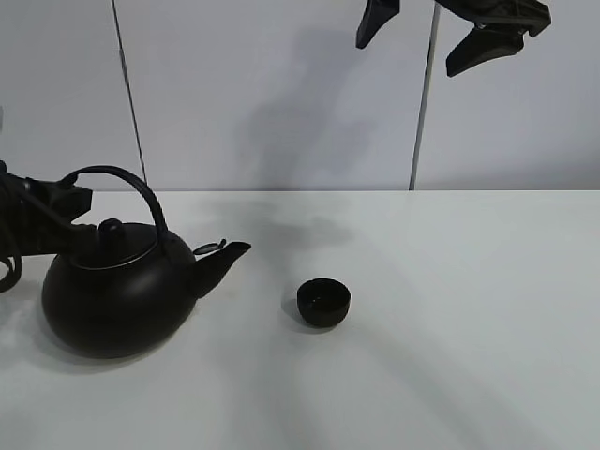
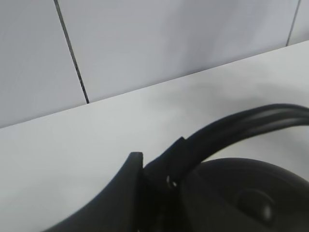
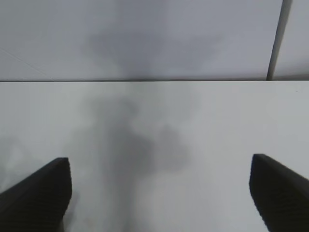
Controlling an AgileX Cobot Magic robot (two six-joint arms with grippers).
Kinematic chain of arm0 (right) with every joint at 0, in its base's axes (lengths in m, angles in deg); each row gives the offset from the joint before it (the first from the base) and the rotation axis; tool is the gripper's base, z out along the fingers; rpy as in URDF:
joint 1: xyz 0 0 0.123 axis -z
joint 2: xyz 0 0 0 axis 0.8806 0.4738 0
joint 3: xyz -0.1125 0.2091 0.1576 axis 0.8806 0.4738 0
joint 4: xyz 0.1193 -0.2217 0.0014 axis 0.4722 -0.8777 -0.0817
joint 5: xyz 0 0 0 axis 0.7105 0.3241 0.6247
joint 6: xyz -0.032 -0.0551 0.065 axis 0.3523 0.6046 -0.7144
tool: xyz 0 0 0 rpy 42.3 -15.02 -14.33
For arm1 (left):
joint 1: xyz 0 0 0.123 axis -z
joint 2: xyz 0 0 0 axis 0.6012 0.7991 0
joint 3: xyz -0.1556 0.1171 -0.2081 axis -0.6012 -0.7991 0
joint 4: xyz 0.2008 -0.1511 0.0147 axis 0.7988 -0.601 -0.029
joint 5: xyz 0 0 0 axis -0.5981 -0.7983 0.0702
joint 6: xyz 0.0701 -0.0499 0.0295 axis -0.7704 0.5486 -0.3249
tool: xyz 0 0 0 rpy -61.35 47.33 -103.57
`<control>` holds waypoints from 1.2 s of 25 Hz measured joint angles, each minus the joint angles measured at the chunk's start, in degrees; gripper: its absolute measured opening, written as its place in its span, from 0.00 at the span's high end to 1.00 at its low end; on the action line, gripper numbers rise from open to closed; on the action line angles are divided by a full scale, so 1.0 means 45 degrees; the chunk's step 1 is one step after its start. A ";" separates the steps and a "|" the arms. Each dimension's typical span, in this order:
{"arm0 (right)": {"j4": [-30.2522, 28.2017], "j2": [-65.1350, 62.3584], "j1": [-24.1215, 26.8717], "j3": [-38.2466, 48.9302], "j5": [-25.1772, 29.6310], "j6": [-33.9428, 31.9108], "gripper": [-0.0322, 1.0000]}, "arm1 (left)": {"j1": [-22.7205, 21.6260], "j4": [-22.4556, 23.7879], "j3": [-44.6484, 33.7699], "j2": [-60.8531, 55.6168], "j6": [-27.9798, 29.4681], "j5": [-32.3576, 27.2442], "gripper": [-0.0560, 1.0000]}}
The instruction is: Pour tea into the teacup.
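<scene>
Teacup point(image 1: 323, 302) sits upright on the white table point(image 1: 450, 281), near the middle, just off the spout tip of the big black kettle point(image 1: 117, 300), not touching it. The kettle stands flat on the table at the left. Left gripper point(image 1: 66, 202) is at the left base of the arched handle point(image 1: 131, 183), and the left wrist view shows its fingers point(image 2: 130, 166) clamped against that handle. Right gripper point(image 1: 410, 54) hangs high above the table at the right with jaws spread wide, holding nothing, well apart from teacup and kettle.
</scene>
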 joint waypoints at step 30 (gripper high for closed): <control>0.0015 0.0000 0.0000 0.0000 -0.0005 0.0000 0.30 | 0.1964 0.0977 0.4395 -0.0624 -0.0426 -0.6387 0.84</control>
